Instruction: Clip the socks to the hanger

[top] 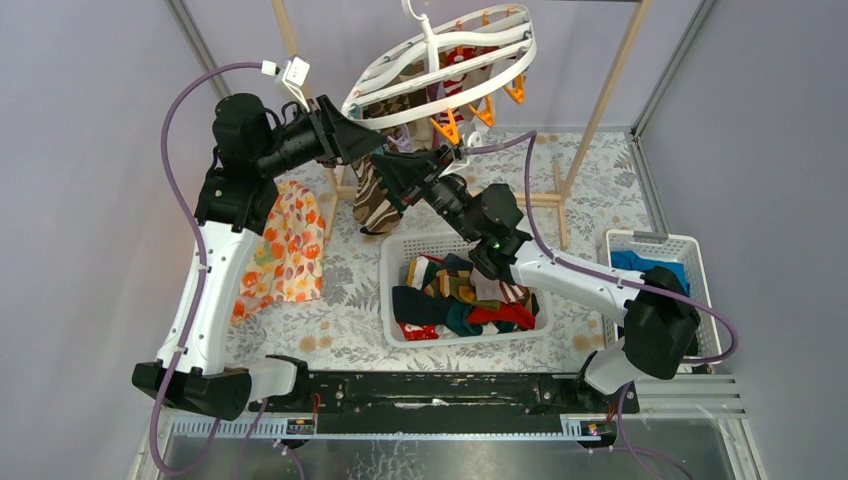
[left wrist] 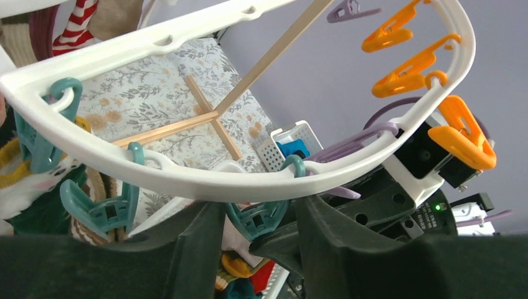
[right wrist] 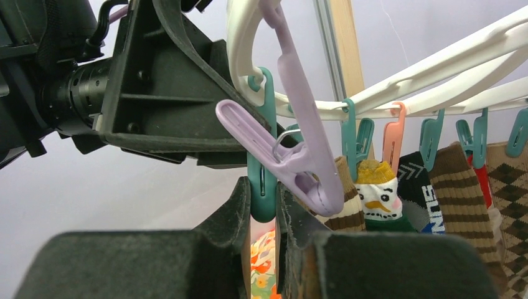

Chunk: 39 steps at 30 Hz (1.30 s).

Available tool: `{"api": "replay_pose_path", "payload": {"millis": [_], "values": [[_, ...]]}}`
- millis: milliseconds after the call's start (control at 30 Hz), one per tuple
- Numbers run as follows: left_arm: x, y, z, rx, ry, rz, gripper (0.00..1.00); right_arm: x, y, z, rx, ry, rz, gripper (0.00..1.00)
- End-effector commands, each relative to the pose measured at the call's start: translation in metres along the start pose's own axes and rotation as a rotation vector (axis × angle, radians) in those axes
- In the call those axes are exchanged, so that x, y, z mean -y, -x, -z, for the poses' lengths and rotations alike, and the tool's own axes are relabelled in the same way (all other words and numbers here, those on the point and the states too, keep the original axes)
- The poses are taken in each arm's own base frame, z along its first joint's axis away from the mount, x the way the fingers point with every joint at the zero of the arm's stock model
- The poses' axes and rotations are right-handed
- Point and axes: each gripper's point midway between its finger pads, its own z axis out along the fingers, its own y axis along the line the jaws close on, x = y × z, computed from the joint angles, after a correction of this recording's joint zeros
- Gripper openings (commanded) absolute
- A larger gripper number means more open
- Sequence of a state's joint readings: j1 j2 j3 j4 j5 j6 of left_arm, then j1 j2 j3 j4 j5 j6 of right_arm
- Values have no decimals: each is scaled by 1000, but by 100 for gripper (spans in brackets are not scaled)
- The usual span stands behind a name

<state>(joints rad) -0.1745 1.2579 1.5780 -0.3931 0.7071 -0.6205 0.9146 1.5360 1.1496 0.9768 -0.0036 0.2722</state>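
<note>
The white oval hanger (top: 520, 60) hangs tilted at the top centre, with orange, teal and purple clips. My right gripper (right wrist: 263, 187) is shut on a teal clip (right wrist: 261, 199) under the hanger's near rim, behind a purple clip (right wrist: 299, 143). My left gripper (left wrist: 259, 208) is open just under the rim (left wrist: 187, 177), one finger on each side of that teal clip (left wrist: 258, 219). Both grippers meet at the hanger's near-left edge (top: 385, 150). Several socks (right wrist: 380, 193) hang clipped in a row. More socks (top: 465, 300) lie in the white basket (top: 395, 300).
An orange floral cloth (top: 285, 245) lies at the left. A second white basket (top: 690, 250) with blue clothes (top: 640, 262) stands at the right. The pale wooden rack (top: 600, 110) carries the hanger. A brown patterned sock (top: 375, 200) hangs below both grippers.
</note>
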Motion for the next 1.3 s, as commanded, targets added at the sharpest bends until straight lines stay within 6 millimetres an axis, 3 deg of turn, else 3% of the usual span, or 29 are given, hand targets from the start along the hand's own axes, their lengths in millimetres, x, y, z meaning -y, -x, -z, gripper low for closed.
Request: {"api": "replay_pose_path", "payload": {"millis": [0,67,200,300,400,467,500,633,700,800,967,1100,1167,1267], "values": [[4,19,-4,75,2,-39,45,-4,15,-9,37,-12,10,0],[1,20,-4,80,13,-39,35,-4,14,-8,29,-12,8,0],[-3,20,-4,87,29,-46,19,-2,13,-5,16,-28,4,12],[-4,18,-4,79,34,-49,9,3,14,1,18,-58,-8,34],[-4,16,-3,71,33,-56,2,11,17,12,4,-109,-5,68],[-2,15,-2,66,28,-64,1,17,20,23,-13,-153,-2,96],[-3,14,-2,63,27,-65,1,20,20,30,-29,-177,-8,99],[-1,12,0,53,20,-78,1,35,18,67,-122,-316,-53,100],[0,11,1,54,20,-86,1,47,8,92,-192,-421,-96,100],[1,11,2,49,18,-94,1,51,-16,133,-329,-465,-108,100],[2,10,4,45,18,-112,1,75,-57,228,-539,-635,-79,100],[3,9,5,40,17,-115,1,91,-72,295,-684,-771,-35,96],[3,9,5,39,15,-117,1,92,-74,314,-713,-813,-52,95],[1,7,4,34,16,-114,1,92,-74,322,-676,-838,-100,88]]}}
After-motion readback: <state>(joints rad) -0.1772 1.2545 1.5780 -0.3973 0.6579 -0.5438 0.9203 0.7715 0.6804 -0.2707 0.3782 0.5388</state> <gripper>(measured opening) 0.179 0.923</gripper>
